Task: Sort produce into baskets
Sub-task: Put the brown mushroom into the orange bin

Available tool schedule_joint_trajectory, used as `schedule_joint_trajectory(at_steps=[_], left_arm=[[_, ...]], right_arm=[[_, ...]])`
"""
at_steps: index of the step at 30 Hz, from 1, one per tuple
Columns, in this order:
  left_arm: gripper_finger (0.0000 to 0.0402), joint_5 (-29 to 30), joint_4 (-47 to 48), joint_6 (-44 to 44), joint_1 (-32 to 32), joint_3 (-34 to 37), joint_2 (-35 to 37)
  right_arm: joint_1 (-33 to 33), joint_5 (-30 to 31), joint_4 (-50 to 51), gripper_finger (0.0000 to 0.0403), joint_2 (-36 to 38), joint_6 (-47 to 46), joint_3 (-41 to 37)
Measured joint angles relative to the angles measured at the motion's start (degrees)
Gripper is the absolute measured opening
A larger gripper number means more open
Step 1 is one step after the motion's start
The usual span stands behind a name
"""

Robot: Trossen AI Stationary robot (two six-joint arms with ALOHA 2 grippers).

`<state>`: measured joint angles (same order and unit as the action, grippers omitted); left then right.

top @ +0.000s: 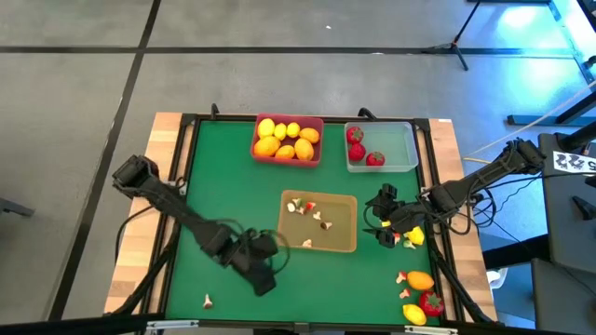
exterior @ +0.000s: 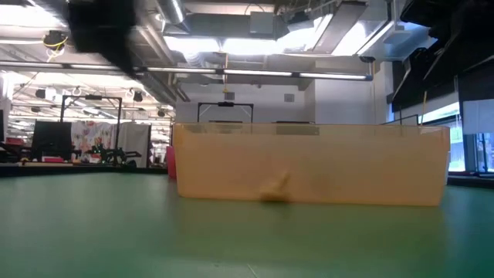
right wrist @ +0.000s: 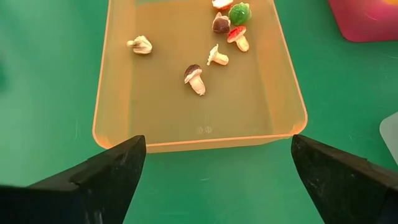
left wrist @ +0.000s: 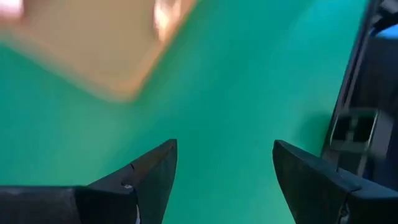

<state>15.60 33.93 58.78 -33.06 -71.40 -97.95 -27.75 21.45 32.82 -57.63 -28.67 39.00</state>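
High view: green surface carries three baskets. Pink-red basket at the far side holds yellow and orange lemons. Clear basket just beside it holds three red fruits. Tan basket at centre holds small mushroom pieces. Left pincer sits near that basket's near-left corner; right pincer just off its right edge. Loose produce lies at the near-right corner; one mushroom lies alone near-left.

Low view: tan basket wall fills the middle; a blurred dark arm part overhead.

Left wrist view: left pincer fingers spread apart, nothing between them, over bare green; basket corner blurred.

Right wrist view: right pincer fingers wide apart, empty, facing the tan basket; a green piece lies among the mushrooms.
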Motion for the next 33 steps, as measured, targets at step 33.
schedule_joint_trajectory(at_steps=[33], left_arm=[[0.0253, -22.3, 11.2, 53.2, -23.7, 3.8, -7.8]], right_arm=[[0.0, 0.0, 0.2, 0.0399, 0.0, -0.9, 0.0]])
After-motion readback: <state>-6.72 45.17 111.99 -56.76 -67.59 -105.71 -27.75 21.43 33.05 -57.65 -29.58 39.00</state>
